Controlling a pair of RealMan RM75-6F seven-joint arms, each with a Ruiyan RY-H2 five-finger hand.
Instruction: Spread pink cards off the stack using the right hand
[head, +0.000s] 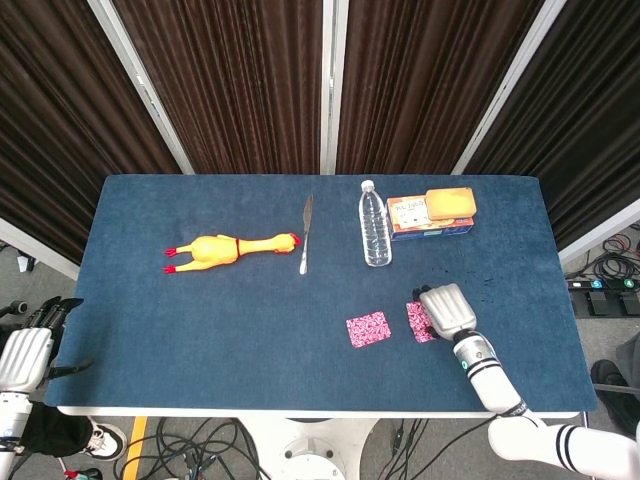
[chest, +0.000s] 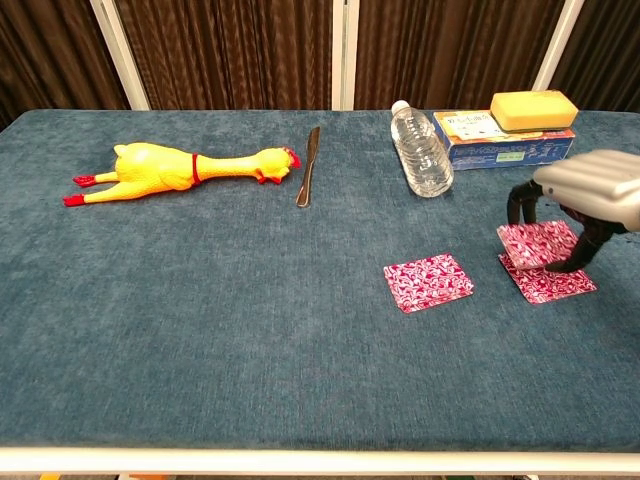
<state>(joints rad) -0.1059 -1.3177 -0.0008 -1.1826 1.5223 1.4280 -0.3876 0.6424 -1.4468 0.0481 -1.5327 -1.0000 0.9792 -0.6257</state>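
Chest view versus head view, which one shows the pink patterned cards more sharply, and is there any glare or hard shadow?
Chest view: the pink patterned cards look crisp, with only a soft shadow under the grey right hand. Head view: the cards are small, partly hidden by that hand, their pattern hard to read. No strong glare on the blue cloth table.

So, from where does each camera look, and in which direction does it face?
Head view: high above the near edge, looking down on the whole table; shows the left hand off the corner and the right hand.
Chest view: low at the near edge, facing the curtains; only the right hand.
Both share the pink cards, rubber chicken and bottle.
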